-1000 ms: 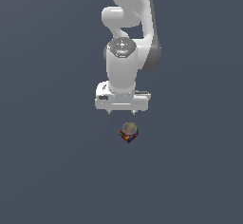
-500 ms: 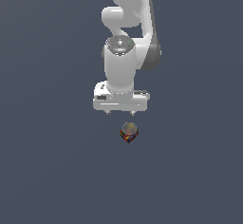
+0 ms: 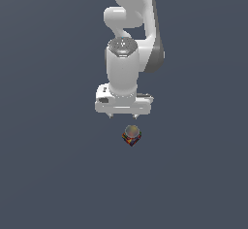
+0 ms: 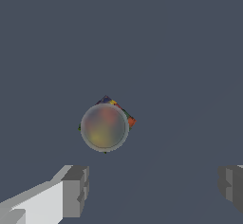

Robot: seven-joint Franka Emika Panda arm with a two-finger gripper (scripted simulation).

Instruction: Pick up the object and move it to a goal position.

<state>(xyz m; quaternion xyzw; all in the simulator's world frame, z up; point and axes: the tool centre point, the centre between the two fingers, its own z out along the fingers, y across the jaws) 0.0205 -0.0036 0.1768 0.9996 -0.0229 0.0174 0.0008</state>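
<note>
Wrist view is showing the tool [image 4: 152,185] spread, object [image 4: 105,126] lying off-centre; descending now is risking a finger strike.

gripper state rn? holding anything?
Gripper: open, holding nothing; the tiny dark boxy block with the pale rounded top lies apart from both fingers.

Sitting just below the frame's centre in the exterior view: the tiny boxy object with a rounded top [image 3: 131,136], resting on the flat floor [image 3: 48,174]. Hanging directly above it, apart from it, at mid-frame: the arm's gripper [image 3: 123,116], fingers [image 4: 75,191] spread wide.
</note>
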